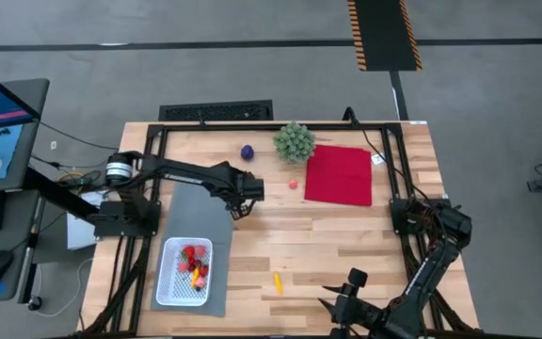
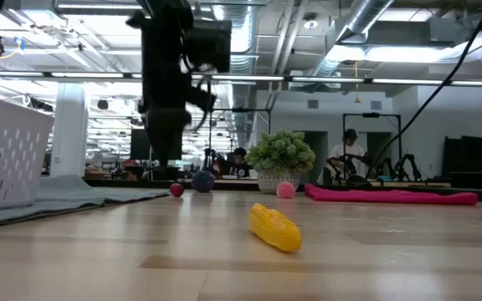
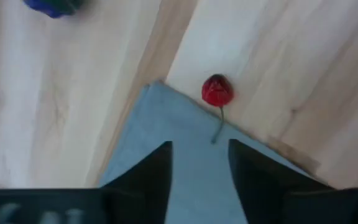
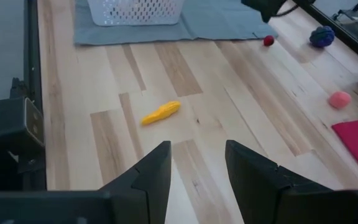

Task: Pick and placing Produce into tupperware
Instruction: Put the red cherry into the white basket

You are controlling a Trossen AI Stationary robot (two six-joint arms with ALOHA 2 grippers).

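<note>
The white mesh tupperware (image 1: 184,273) stands on the grey mat (image 1: 200,202) at the near left and holds several red and yellow toy pieces. My left gripper (image 3: 199,165) is open above the mat's far right corner. Just ahead of its fingers lies a red cherry (image 3: 217,91), on the wood with its stem on the mat. My left gripper also shows in the high view (image 1: 239,207). A yellow piece (image 1: 278,282), a pink piece (image 1: 293,185) and a purple ball (image 1: 247,152) lie loose on the table. My right gripper (image 4: 197,168) is open and empty at the near edge.
A green bushy plant (image 1: 294,141) stands at the far middle, with a red cloth square (image 1: 339,175) to its right. Black frame rails run along the table's left, right and far edges. Bare wood lies between the mat and the cloth.
</note>
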